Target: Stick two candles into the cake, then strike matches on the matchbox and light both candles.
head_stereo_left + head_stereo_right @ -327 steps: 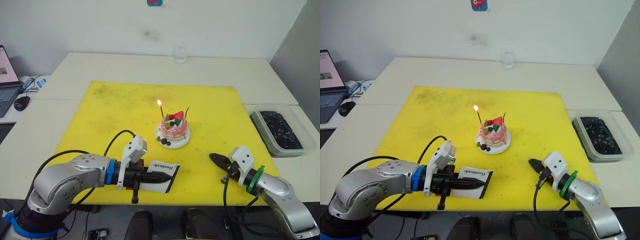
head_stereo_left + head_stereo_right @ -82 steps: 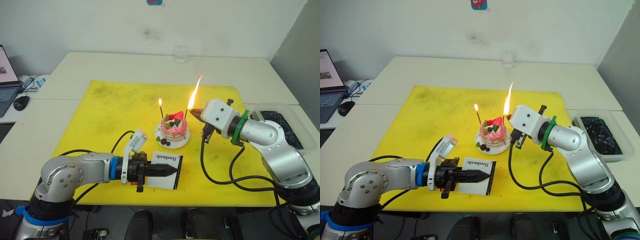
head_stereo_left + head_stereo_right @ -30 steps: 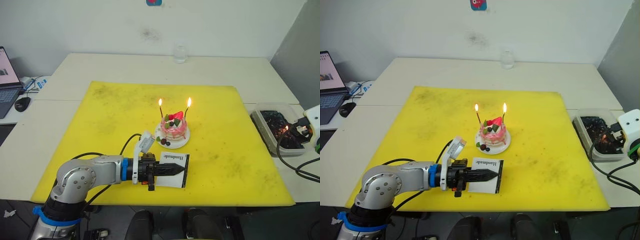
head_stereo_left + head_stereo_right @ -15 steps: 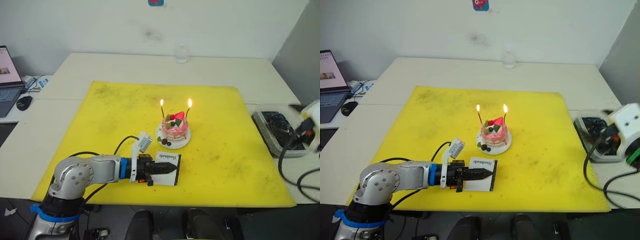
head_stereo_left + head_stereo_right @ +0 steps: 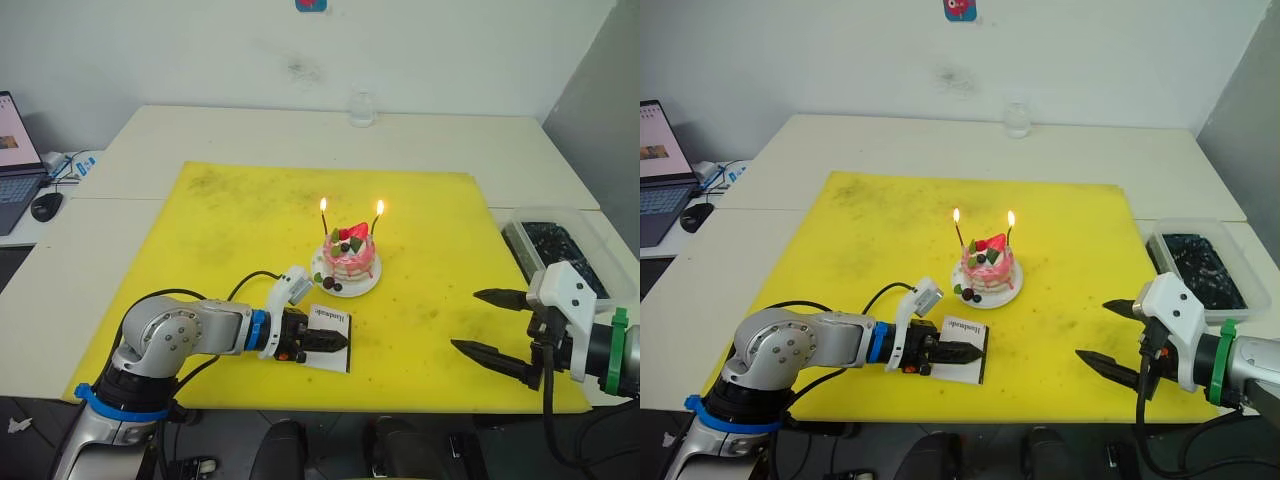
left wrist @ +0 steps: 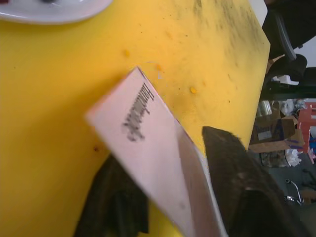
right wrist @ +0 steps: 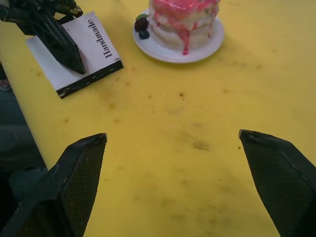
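Your left gripper (image 5: 335, 340) releases the matchbox (image 5: 965, 352) at the cake's (image 5: 348, 256) seven o'clock. Both candles (image 5: 324, 217) burn, so your right gripper (image 5: 492, 324) hangs with fingers wide apart, empty, at four o'clock.

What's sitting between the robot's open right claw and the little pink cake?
Nothing: in the left eye view only bare yellow mat lies between the right gripper and the pink-and-white cake.

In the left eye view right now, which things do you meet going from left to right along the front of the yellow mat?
Left gripper releasing the matchbox → cake with two lit candles → right gripper, open → clear bin of dark contents off the mat's right edge.
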Controlling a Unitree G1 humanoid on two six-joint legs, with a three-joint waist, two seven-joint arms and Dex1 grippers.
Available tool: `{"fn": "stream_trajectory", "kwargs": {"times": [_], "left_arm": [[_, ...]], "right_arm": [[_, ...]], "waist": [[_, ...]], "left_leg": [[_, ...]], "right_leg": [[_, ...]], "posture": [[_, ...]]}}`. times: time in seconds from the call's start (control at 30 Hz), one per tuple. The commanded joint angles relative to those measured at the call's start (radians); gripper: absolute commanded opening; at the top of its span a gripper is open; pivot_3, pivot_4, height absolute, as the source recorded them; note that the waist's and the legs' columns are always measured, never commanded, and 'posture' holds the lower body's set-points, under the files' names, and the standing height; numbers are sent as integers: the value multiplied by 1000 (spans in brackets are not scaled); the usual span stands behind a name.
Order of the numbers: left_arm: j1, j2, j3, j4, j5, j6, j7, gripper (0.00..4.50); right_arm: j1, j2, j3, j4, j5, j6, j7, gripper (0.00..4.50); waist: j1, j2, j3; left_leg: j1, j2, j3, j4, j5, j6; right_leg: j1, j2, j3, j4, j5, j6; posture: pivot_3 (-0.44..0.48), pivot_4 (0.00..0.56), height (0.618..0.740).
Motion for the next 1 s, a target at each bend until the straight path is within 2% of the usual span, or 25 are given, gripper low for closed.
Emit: {"fn": "stream_trajectory", "kwargs": {"times": [0.03,0.17,0.2,0.33,0.43,0.53,0.6,0.67,0.73,0.83,1.0], "left_arm": [[-24,29,1,-13,31,-5,-41,3044],[-20,56,17,-33,33,9,-64,4323],[-18,68,23,-43,29,14,-70,4469],[-27,135,51,-90,23,20,-99,4469],[-20,257,84,-135,73,-46,-165,4469],[27,405,88,-164,226,-270,-301,4469],[64,455,105,-138,316,-417,-361,4469],[119,488,157,-68,438,-616,-399,4469],[154,508,199,7,509,-737,-437,4469],[194,523,265,87,531,-836,-519,4469],[215,525,325,133,519,-849,-592,4469]], "right_arm": [[-14,-16,13,-30,32,-4,-16,4500],[-26,-31,27,-33,47,-10,-21,4500],[-30,-36,28,-32,49,-14,-20,4500],[-53,-53,19,-16,73,-38,0,4500],[-72,-78,4,17,58,-80,41,4500],[-83,-112,-11,70,9,-142,85,4500],[-83,-134,-21,106,-24,-189,120,4500],[-84,-160,-46,158,-79,-268,175,4500],[-79,-185,-71,205,-116,-327,235,4500],[-65,-220,-116,273,-146,-382,329,4500],[-98,-253,-133,350,-150,-419,395,4500]], "waist": [[0,0,0],[0,0,0],[-1,0,0],[-3,0,0],[-3,-1,1],[-3,-2,1],[-1,-2,1],[2,-1,2],[5,-1,2],[8,-1,2],[11,-1,2]], "left_leg": [[0,0,0,0,0,0],[0,0,0,0,0,0],[0,0,0,0,0,0],[1,1,0,0,0,0],[0,1,-1,-1,0,0],[0,1,0,-1,0,0],[0,1,0,-2,0,0],[0,1,1,-2,0,0],[0,1,1,-2,0,0],[0,1,1,-2,0,0],[0,2,2,-3,0,0]], "right_leg": [[0,0,0,0,0,0],[0,0,0,0,0,0],[0,0,0,0,0,0],[0,-1,0,0,0,0],[-1,-1,-1,0,0,0],[-1,-1,0,0,-1,-2],[-1,-3,0,-1,-2,-3],[-1,-4,0,-2,-3,-5],[-1,-5,0,-2,-5,-8],[-1,-5,-1,-2,-5,-9],[-1,-5,-1,-2,-6,-10]], "posture": [[0,150,740],[0,150,740],[0,150,740],[0,150,740],[0,150,740],[0,150,740],[0,150,740],[0,150,740],[0,150,740],[0,150,740],[0,150,740]]}}
